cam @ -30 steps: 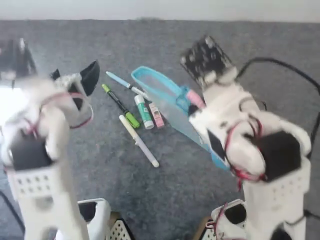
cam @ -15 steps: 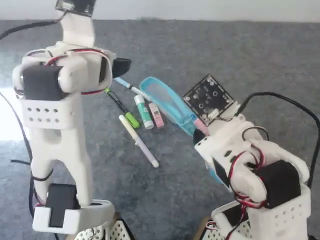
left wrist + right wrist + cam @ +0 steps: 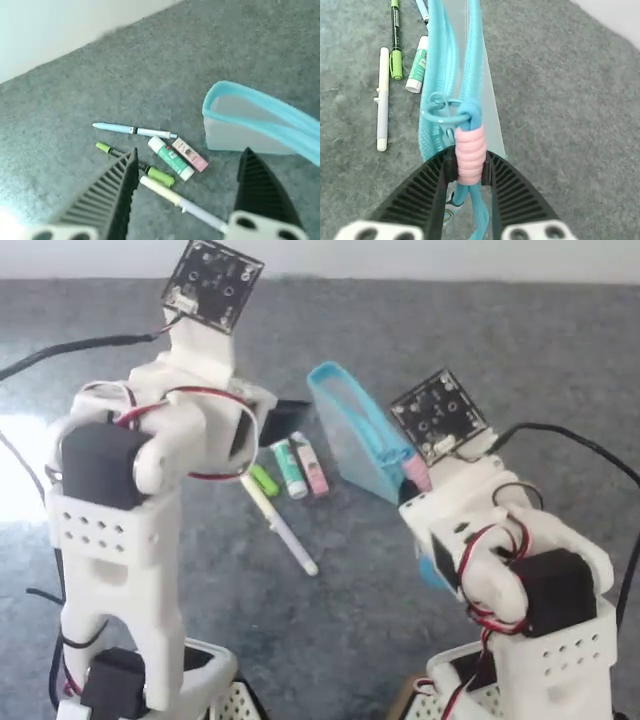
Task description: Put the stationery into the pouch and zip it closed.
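My right gripper [image 3: 468,162] clamps the pouch [image 3: 476,60] by its pink zip pull [image 3: 469,150]; left gripper [image 3: 190,152] hangs wide open, empty, above the pens [image 3: 131,130].

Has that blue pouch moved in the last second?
Yes. The pouch has swung its far end right, away from the glue stick, clamped in the right gripper.

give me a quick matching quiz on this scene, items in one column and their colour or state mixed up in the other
Column 1
1. pouch
2. left end effector
3. right end effector
4. white pen

Column 2
a. open, holding nothing
b. lying flat
c. light blue, mouth open
d. shut on the pink pull tab

Pairs: 1-c, 2-a, 3-d, 4-b
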`<action>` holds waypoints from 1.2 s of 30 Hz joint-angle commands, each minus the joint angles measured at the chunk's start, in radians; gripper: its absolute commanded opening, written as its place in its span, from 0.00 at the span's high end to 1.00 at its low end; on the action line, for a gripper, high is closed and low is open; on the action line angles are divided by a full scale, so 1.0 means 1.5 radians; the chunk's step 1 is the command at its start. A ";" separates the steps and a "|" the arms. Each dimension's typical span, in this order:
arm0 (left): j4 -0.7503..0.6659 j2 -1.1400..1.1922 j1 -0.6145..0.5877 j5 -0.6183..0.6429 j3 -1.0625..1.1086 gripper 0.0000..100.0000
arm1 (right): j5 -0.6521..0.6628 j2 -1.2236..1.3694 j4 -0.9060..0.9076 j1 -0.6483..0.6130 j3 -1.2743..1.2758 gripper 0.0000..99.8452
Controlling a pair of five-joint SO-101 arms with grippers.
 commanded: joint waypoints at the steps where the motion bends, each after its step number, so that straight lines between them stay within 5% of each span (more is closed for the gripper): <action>1: 0.023 -0.027 0.007 -0.006 -0.007 0.70 | 0.001 0.013 0.023 -0.047 0.012 0.99; 18: 0.017 -0.026 -0.024 -0.008 0.069 0.70 | -0.001 0.013 0.037 -0.097 0.008 0.99; 28: -0.089 -0.026 -0.056 -0.024 0.156 0.70 | 0.000 -0.013 0.038 -0.102 0.010 0.99; 36: -0.054 -0.061 -0.056 -0.021 0.075 0.70 | 0.004 -0.035 0.030 -0.101 0.046 0.99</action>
